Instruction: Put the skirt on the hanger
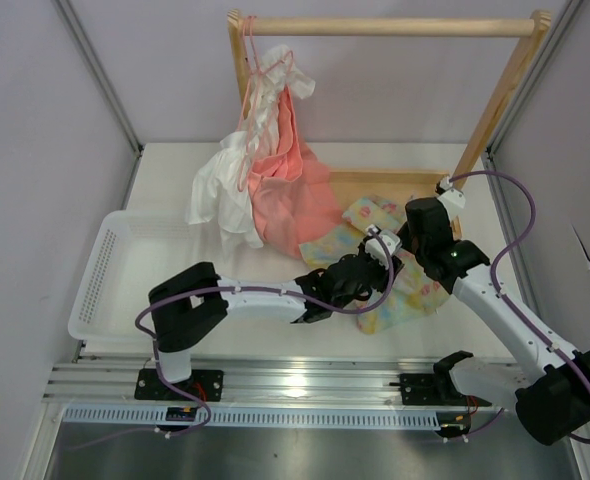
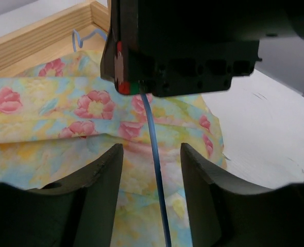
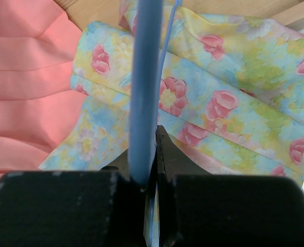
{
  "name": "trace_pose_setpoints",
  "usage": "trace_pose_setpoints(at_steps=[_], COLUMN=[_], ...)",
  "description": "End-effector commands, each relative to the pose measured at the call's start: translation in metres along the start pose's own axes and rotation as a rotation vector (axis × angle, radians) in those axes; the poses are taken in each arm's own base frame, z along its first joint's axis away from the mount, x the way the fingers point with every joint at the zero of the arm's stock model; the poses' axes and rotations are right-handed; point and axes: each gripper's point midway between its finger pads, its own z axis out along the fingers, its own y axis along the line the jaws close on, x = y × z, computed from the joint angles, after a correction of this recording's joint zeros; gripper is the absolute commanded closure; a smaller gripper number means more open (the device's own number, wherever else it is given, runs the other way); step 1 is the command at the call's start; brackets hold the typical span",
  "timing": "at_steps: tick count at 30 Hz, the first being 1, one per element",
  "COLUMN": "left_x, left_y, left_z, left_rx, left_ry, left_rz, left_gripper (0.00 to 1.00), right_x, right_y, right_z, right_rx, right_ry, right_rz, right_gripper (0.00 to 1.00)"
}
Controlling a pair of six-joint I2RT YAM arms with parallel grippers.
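The skirt, pale yellow and light blue with pink flowers, lies rumpled on the table right of centre; it fills the left wrist view and the right wrist view. The hanger is a thin light-blue wire. My right gripper is shut on one bar of it, just above the skirt. My left gripper is open, its fingers either side of the wire without touching it. The hanger's hook lies beyond, near the wooden frame. The right gripper's black body is close in front of the left.
A wooden rack stands at the back, with a pink hanger carrying a white garment and a salmon-pink garment that drapes beside the skirt. A white basket sits at the left. The rack's base board borders the skirt.
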Motion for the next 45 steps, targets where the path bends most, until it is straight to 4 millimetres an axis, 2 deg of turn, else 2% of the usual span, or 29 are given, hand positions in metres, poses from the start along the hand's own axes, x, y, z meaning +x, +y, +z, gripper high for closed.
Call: trace_pose_setpoints(at_steps=[1,2,4,6,9,10,13,15,16,17,18,19,20,22,23,24,25,27,28,29,30,32,34,37,40,45], left_x=[-0.038,-0.038,-0.039,-0.045,-0.052,-0.057,-0.065,-0.059,-0.060,-0.053,-0.056,-0.049,-0.061,-0.051,-0.060,-0.054,-0.059,-0.071,-0.075,-0.083,-0.093,-0.099,-0.116,-0.124,-0.136,-0.166], left_y=[0.003,0.005,0.009,0.009,0.015,0.014,0.022,0.030,0.033,0.044,0.044,0.046,0.052,0.058,0.068,0.070,0.068,0.070,0.060,0.062,0.061,0.059,0.058,0.058,0.050,0.041], left_z=[0.012,0.014,0.015,0.013,0.009,0.005,-0.008,-0.013,-0.017,-0.026,-0.030,-0.035,-0.043,-0.057,-0.066,-0.074,-0.080,-0.092,-0.096,-0.100,-0.108,-0.118,-0.132,-0.131,-0.132,-0.146], left_rx=[-0.045,-0.056,-0.079,-0.076,-0.103,-0.090,-0.095,-0.052,-0.042,-0.044,-0.023,-0.015,-0.008,0.017,0.026,0.040,0.069,0.124,0.196,0.214,0.235,0.279,0.308,0.340,0.405,0.458], left_ry=[-0.118,-0.119,-0.133,-0.162,-0.167,-0.173,-0.175,-0.157,-0.155,-0.143,-0.149,-0.138,-0.170,-0.157,-0.188,-0.186,-0.206,-0.246,-0.249,-0.275,-0.303,-0.305,-0.349,-0.340,-0.372,-0.438], left_rz=[0.021,0.027,0.036,0.050,0.058,0.061,0.045,-0.007,-0.021,-0.026,-0.035,-0.033,-0.041,-0.076,-0.099,-0.115,-0.116,-0.128,-0.124,-0.124,-0.121,-0.135,-0.127,-0.113,-0.123,-0.133], left_gripper=[0.53,0.69,0.90,0.98,1.00,1.00,1.00,1.00,1.00,1.00,1.00,1.00,1.00,1.00,1.00,1.00,1.00,1.00,1.00,1.00,1.00,1.00,1.00,1.00,1.00,1.00], right_x=[-0.010,-0.011,-0.014,-0.015,-0.019,-0.022,-0.042,-0.059,-0.068,-0.077,-0.078,-0.082,-0.087,-0.087,-0.088,-0.086,-0.074,-0.070,-0.063,-0.056,-0.054,-0.045,-0.042,-0.036,-0.036,-0.062], right_y=[0.005,0.006,0.007,0.009,0.010,0.009,0.015,0.021,0.016,0.014,0.017,0.016,0.009,-0.002,-0.011,-0.017,-0.018,-0.030,-0.032,-0.027,-0.030,-0.029,-0.030,-0.034,-0.031,-0.024], right_z=[-0.006,-0.007,-0.009,-0.010,-0.013,-0.015,-0.028,-0.045,-0.048,-0.057,-0.063,-0.066,-0.068,-0.071,-0.067,-0.063,-0.054,-0.039,-0.028,-0.024,-0.019,-0.007,0.001,0.013,0.016,-0.005], right_rx=[-0.016,-0.018,-0.023,-0.026,-0.026,-0.027,-0.069,-0.130,-0.131,-0.146,-0.187,-0.201,-0.192,-0.179,-0.156,-0.149,-0.175,-0.175,-0.192,-0.241,-0.236,-0.256,-0.250,-0.237,-0.250,-0.272], right_ry=[-0.030,-0.030,-0.034,-0.032,-0.033,-0.037,-0.072,-0.093,-0.109,-0.130,-0.119,-0.125,-0.141,-0.146,-0.149,-0.141,-0.101,-0.084,-0.079,-0.050,-0.044,-0.020,-0.013,0.002,0.015,-0.072], right_rz=[0.021,0.021,0.025,0.018,0.005,0.002,-0.008,-0.012,0.006,0.020,0.015,0.023,0.035,0.038,0.044,0.048,0.041,0.065,0.067,0.061,0.065,0.047,0.045,0.037,0.038,0.009], right_gripper=[1.00,1.00,1.00,1.00,1.00,0.79,0.35,0.23,0.21,0.18,0.15,0.14,0.13,0.16,0.16,0.18,0.20,0.27,0.30,0.32,0.34,0.34,0.33,0.33,0.34,0.28])
